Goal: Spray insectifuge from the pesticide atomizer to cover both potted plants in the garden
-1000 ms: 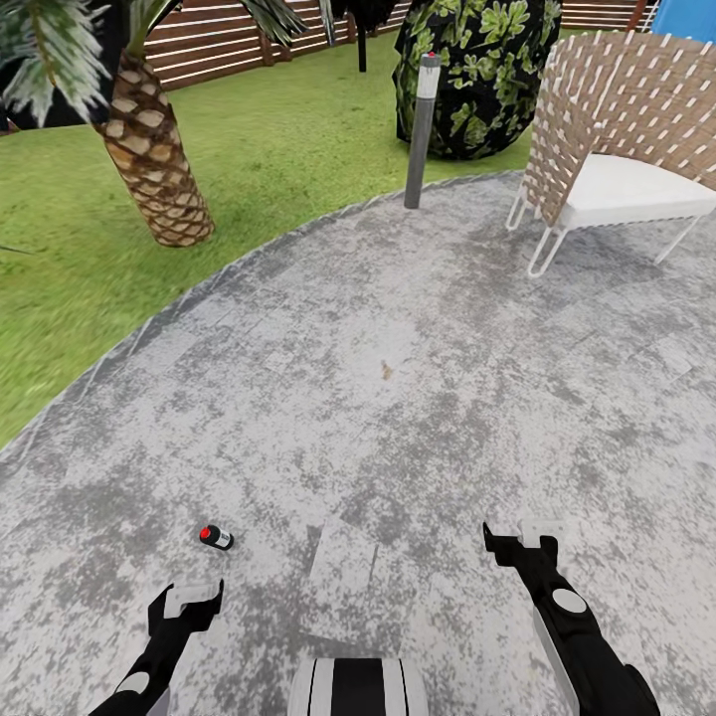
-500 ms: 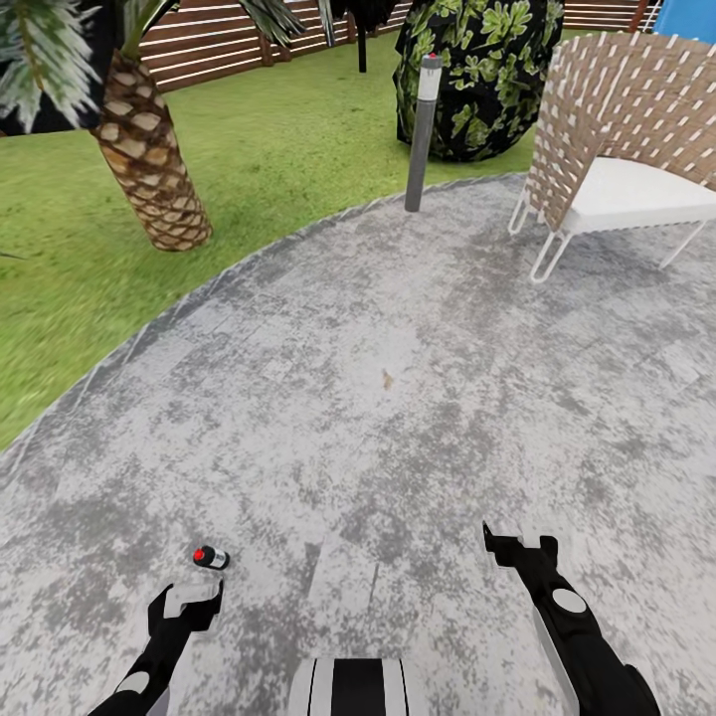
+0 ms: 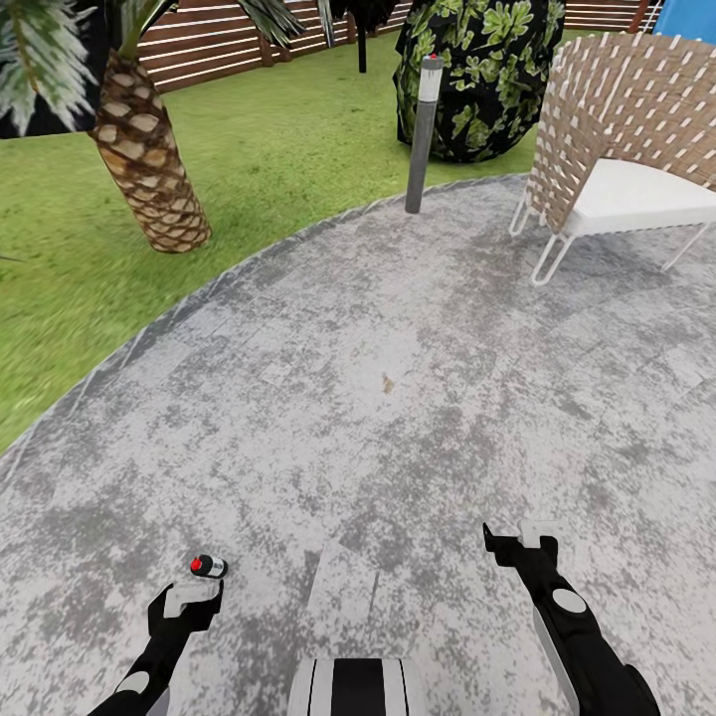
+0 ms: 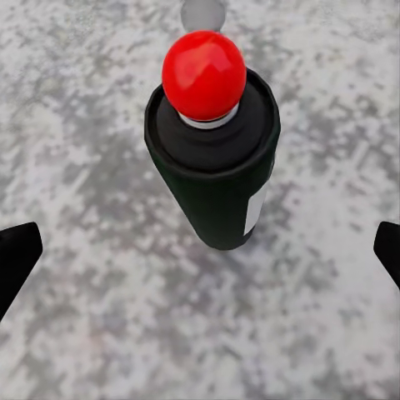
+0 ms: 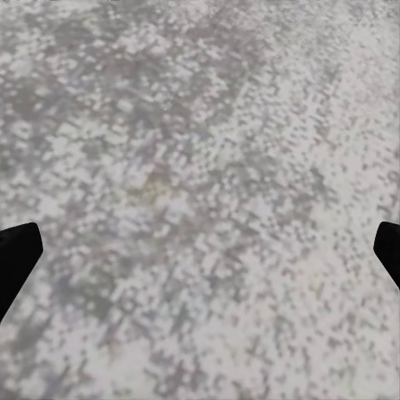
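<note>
- Spray bottle (image 4: pixel 212 146), red cap, upright on grey paving (image 3: pixel 398 398), just ahead of left pincer (image 3: pixel 186 597).
- Both pincers wide open, holding nothing; right pincer (image 3: pixel 519 545) over bare paving.

one spray bottle (image 3: pixel 209 566) is standing on the paving; two grippers, left gripper (image 3: pixel 185 600) and right gripper (image 3: pixel 521 542), are showing; one palm trunk (image 3: pixel 149 159) is rising from the grass; one lamp post (image 3: pixel 422 132), one bush (image 3: pixel 477 70) and one woven chair (image 3: pixel 622 139) are standing beyond.
</note>
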Motion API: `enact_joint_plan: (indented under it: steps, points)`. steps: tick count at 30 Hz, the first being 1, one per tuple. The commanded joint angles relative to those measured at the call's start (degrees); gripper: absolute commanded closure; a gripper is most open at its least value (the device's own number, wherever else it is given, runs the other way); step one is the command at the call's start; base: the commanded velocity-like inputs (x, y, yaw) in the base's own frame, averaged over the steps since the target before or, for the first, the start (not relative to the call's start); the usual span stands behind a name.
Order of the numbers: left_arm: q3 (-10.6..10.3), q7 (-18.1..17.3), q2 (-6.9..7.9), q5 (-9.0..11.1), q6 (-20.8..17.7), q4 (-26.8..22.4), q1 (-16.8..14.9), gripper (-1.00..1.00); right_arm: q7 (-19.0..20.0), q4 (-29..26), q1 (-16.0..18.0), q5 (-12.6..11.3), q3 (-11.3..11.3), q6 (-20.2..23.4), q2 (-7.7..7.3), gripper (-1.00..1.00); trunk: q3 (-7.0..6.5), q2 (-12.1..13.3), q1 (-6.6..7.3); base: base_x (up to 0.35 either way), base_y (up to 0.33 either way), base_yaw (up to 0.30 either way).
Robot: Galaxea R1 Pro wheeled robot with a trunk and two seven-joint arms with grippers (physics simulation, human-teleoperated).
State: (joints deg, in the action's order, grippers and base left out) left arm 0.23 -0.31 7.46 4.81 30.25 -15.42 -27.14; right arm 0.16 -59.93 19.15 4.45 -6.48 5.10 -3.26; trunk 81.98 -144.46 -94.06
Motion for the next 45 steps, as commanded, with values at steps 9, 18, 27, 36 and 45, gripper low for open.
enact_joint_plan:
  steps: [9, 18, 27, 36, 45]
  points:
    - [-0.1, 0.0, 0.01, 0.5, 0.2, 0.1, 0.0, -1.00, 0.0, -0.1, 0.0, 0.5, 0.0, 0.4, 0.01, -1.00, 0.03, 0.0, 0.01, 0.083, 0.000, 0.000]
    - [-0.1, 0.0, 0.08, 0.5, 0.2, 0.1, 0.0, -1.00, 0.0, -0.1, 0.0, 0.5, 0.0, 0.4, 0.01, -1.00, 0.03, 0.0, 0.01, 0.003, 0.000, 0.000]
    - [-0.1, 0.0, 0.10, 0.5, 0.1, 0.1, 0.0, -1.00, 0.0, -0.1, 0.0, 0.5, 0.0, 0.4, 0.01, -1.00, 0.03, 0.0, 0.01, 0.000, 0.000, 0.000]
    - [-0.1, 0.0, 0.10, 0.5, 0.2, 0.1, 0.0, -1.00, 0.0, -0.1, 0.0, 0.5, 0.0, 0.4, 0.01, -1.00, 0.03, 0.0, 0.01, 0.075, 0.000, 0.000]
    - [-0.1, 0.0, 0.11, 0.5, 0.2, 0.1, 0.0, -1.00, 0.0, -0.1, 0.0, 0.5, 0.0, 0.4, 0.01, -1.00, 0.03, 0.0, 0.01, 0.010, 0.000, 0.000]
